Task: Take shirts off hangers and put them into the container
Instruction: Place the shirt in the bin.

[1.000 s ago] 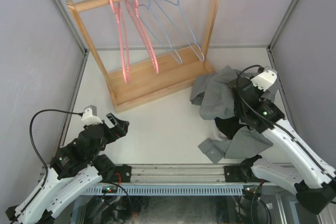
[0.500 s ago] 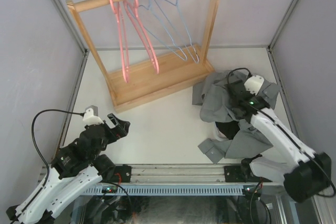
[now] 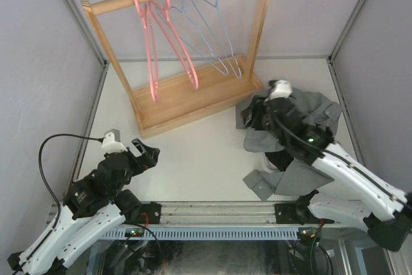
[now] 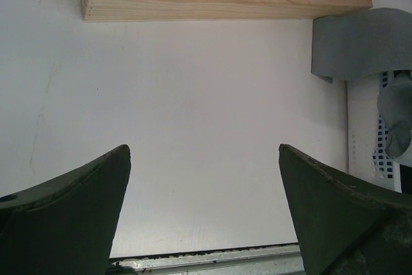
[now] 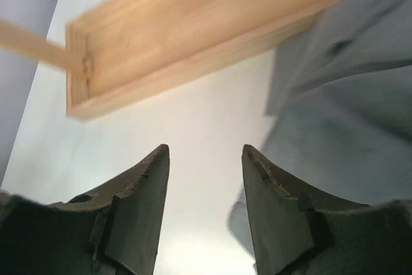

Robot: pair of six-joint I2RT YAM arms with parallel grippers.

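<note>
Room lies mostly in the middle: bare table (image 3: pixel 193 152) stretches between the rack (image 3: pixel 193 98) at the far side and the arm bases at the near edge, with grey walls (image 3: pixel 38 62) closing in left and right. The left gripper (image 4: pixel 204 152) hangs high over the near left of this space, fingers spread wide with nothing between them. The right gripper (image 5: pixel 205 159) sits at the far left edge of the grey shirt (image 3: pixel 309 111), just beside the rack's base corner, fingers apart and empty over white table.

The grey shirt lies crumpled at the right, its heap running far to near and draped over the basket (image 4: pixel 364 146), which shows only a strip of perforated wall. A black shirt (image 3: pixel 280 158) peeks out beneath. Four bare hangers, two pink (image 3: pixel 151 49) and two blue (image 3: pixel 212 37), hook on the rail, bodies slanting down toward the base.
</note>
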